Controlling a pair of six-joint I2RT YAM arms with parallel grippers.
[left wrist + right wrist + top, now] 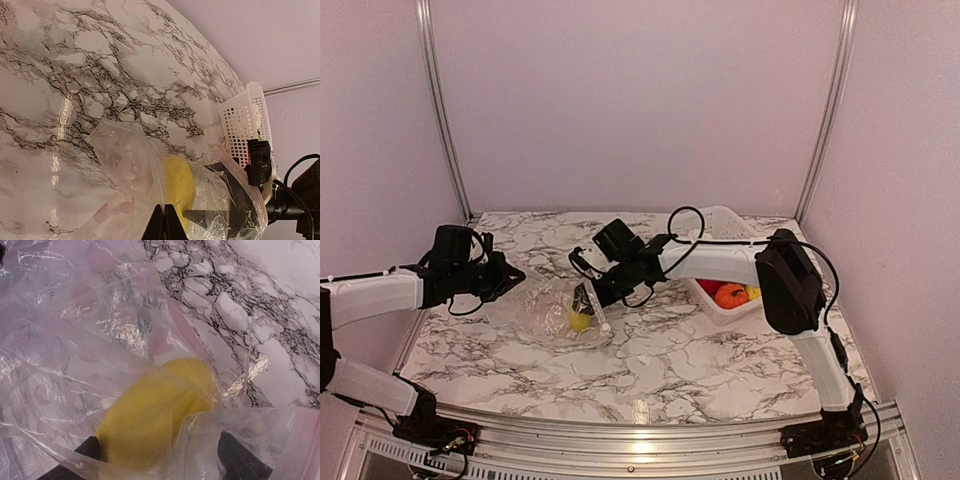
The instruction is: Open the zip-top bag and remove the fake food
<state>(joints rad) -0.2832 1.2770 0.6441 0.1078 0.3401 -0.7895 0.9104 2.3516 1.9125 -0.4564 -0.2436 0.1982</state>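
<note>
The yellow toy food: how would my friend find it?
On the marble table, left of the middle, lies a crinkly clear zip-top bag. The yellow toy is inside it. The other foods seen sit in the white basket instead.

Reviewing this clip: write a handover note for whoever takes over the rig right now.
Left gripper: shut on the plastic of the zip-top bag.
Right gripper: open, reaching into the bag's mouth, one finger on each side of the yellow fake food; no firm grip visible.
Done: bag open; a red piece and an orange piece lie in the white basket.
Left: close on the yellow piece and pull it out. Crinkled plastic may hide other pieces.
</note>
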